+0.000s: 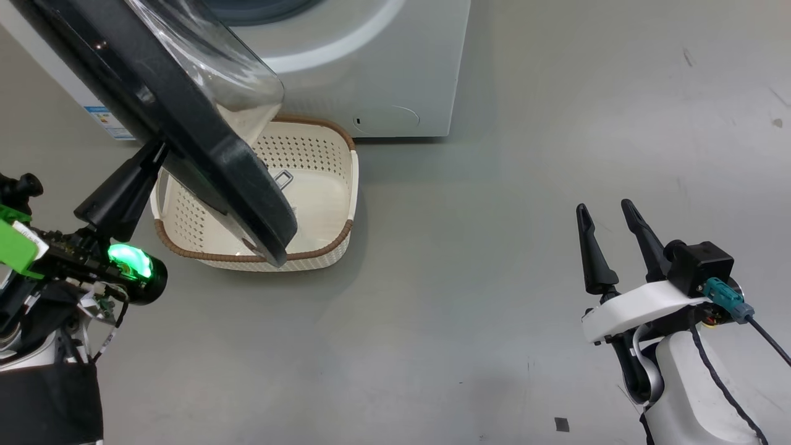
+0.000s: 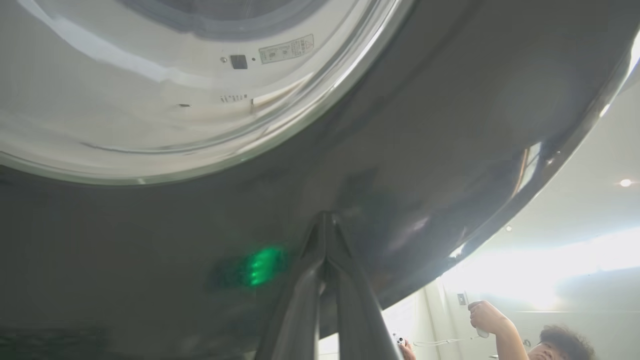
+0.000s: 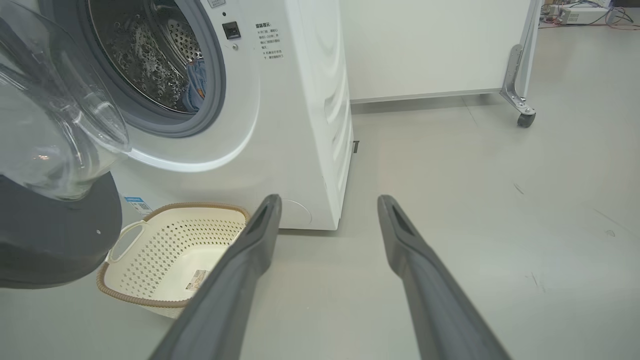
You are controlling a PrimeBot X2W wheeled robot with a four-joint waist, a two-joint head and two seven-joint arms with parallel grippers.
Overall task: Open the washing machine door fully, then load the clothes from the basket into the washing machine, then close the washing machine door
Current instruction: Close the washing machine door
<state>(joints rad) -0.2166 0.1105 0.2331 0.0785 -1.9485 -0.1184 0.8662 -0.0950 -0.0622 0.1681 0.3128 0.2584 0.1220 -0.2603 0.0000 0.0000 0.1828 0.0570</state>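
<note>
**A:** anything gripped rn?

**B:** nope. the washing machine door [image 1: 204,142] is swung open over the basket [image 1: 355,179], left gripper [image 2: 325,217] fingers pressed together against its rim. right gripper [image 1: 604,209] is held spread, near right. the clothes [image 3: 196,85] are seen inside the washing machine [image 1: 371,74].

Bright, even light lay on the floor [image 1: 494,247], a soft shadow beside the basket [image 1: 321,167]. A green glow [image 2: 260,265] reflected on the washing machine door [image 2: 450,125]; a ceiling lamp [image 2: 625,182] beyond blew out white.
</note>
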